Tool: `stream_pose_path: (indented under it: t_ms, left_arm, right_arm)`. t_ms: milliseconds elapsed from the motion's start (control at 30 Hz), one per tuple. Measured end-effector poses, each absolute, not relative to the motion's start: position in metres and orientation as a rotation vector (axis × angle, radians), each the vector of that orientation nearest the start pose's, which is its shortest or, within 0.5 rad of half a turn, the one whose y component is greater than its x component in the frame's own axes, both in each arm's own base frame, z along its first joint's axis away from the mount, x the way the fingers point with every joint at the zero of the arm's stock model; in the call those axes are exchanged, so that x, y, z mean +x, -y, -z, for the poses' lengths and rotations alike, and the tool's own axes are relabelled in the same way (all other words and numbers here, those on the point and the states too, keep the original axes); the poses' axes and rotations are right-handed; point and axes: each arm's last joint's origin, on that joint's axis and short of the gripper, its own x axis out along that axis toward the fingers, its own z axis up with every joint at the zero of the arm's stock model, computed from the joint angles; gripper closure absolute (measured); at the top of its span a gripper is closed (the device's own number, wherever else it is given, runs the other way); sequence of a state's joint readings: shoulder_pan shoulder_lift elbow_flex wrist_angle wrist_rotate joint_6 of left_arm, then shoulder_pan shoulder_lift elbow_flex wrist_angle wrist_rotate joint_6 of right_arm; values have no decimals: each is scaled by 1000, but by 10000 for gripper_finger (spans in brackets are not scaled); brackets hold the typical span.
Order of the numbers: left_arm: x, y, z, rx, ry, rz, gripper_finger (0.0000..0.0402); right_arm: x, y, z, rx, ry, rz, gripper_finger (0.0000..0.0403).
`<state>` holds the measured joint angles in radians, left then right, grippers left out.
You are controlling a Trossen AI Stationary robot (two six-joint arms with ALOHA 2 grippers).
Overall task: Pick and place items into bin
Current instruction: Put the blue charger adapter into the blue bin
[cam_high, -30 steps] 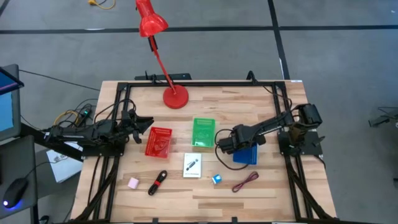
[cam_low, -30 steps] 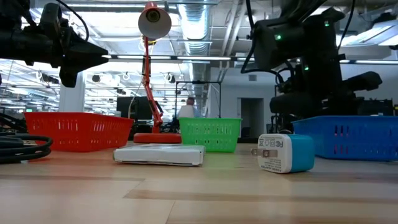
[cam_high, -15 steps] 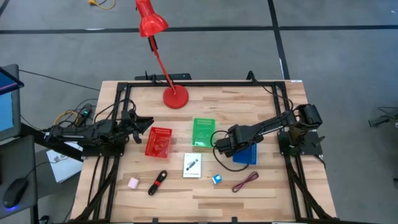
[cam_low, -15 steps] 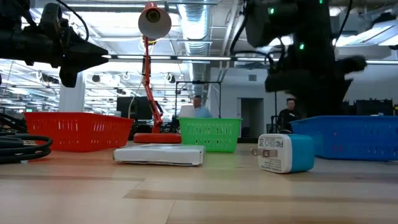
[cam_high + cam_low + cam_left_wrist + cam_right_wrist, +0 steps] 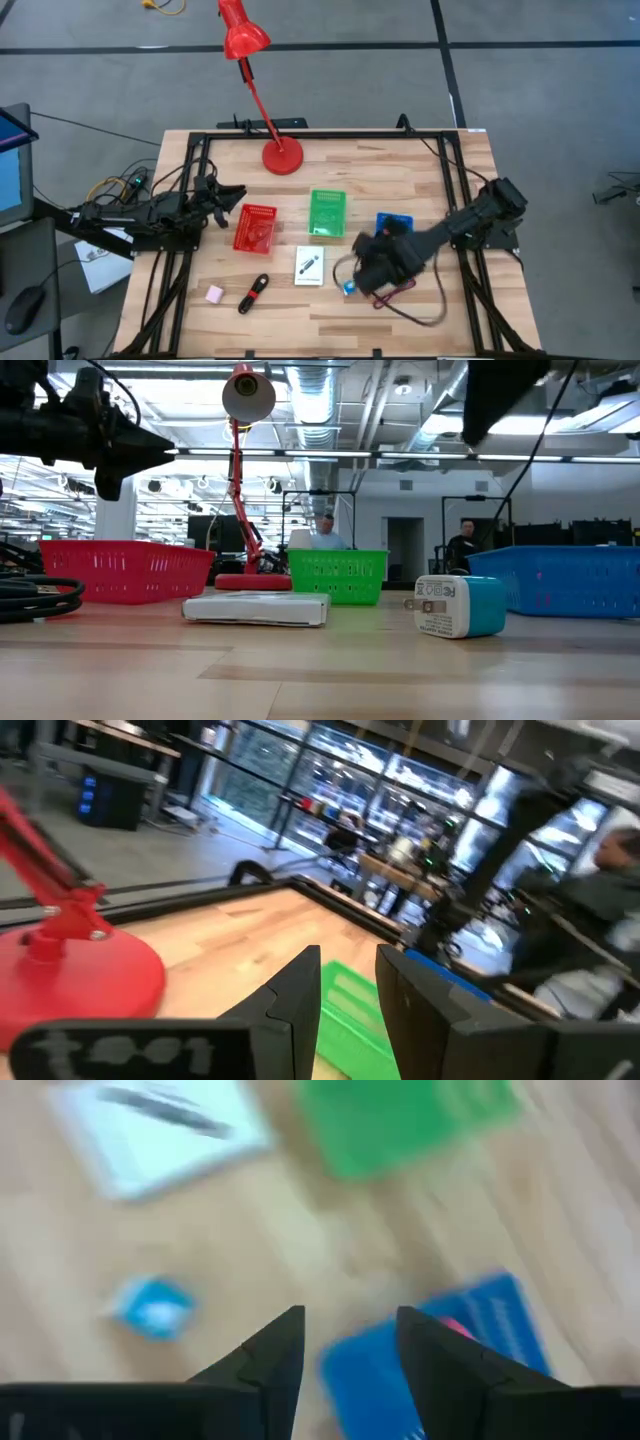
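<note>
My right gripper is open and holds nothing. It hovers over the table's near middle, between the blue bin and the blue-white cube. The dark red cord lies beside it. The white card, the black-and-red stick and one pink block lie flat on the wood. Something pink shows inside the blue bin. My left gripper is open and waits above the table's left side, beside the red bin.
A green bin stands between the red and blue bins. The red desk lamp's base sits near the far edge. A black frame rail runs around the table. A loose cable from the right arm loops over the near right wood.
My right gripper has swung from above the blue bin toward the table's near edge and a little left, ending beside the blue-white cube and the cord. The blue bin is now only partly covered. The left arm and the loose items have kept still.
</note>
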<state>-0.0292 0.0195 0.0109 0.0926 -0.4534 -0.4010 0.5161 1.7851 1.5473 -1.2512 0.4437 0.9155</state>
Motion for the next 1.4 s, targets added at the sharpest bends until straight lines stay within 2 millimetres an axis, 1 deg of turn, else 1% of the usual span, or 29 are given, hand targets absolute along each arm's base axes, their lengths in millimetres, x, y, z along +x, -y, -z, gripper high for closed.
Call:
stream_pose_path:
  t_ms: [67, 167, 233, 300, 367, 467, 567, 667, 733, 800, 867, 967, 1100, 1167, 1233, 1333, 1400]
  left_arm:
    - [95, -11, -176, -419, 187, -432, 314]
    - [94, -13, -174, -325, 164, -522, 314]
    - [93, -14, -174, -273, 152, -573, 314]
    - [93, -15, -174, -265, 157, -596, 314]
    - [93, -14, -175, -266, 163, -567, 314]
    - [94, -9, -181, -270, 171, -390, 314]
    - [91, -5, -201, -303, 224, -219, 314]
    - [84, -3, -224, -303, 269, -148, 314]
    - [79, -1, -239, -296, 249, -112, 314]
    - [75, 0, -253, -298, 178, -105, 314]
    - [74, 0, -263, -297, 65, -110, 314]
    - [78, 4, -277, -347, -118, -76, 314]
    - [95, 11, -302, -370, -292, -30, 314]
    - [108, 16, -312, -354, -379, -22, 314]
    - [122, 22, -324, -336, -441, -2, 314]
    - [146, 36, -332, -262, -537, 49, 314]
    - [160, 48, -333, -217, -580, 90, 314]
  right_arm:
    - [299, -174, -272, 73, -1120, 401, 249]
    - [300, -199, -275, 82, -1040, 245, 249]
    - [299, -212, -278, 96, -1001, 158, 251]
    - [298, -222, -280, 110, -965, 109, 252]
    - [296, -228, -281, 120, -944, 85, 255]
    - [293, -232, -281, 119, -939, 70, 257]
    - [292, -234, -281, 117, -939, 63, 259]
    - [292, -234, -281, 117, -939, 64, 261]
    - [292, -234, -281, 105, -940, 58, 262]
    - [294, -232, -281, 70, -941, 45, 262]
    - [296, -229, -281, 49, -941, 40, 262]
    - [301, -223, -281, 57, -941, 58, 262]
    - [306, -214, -279, 34, -953, 65, 262]
    - [308, -210, -276, 0, -969, 55, 262]
    - [310, -204, -272, 13, -1005, 42, 261]
    - [311, -199, -265, 17, -1079, -39, 264]
    - [312, -197, -262, -53, -1100, -122, 267]
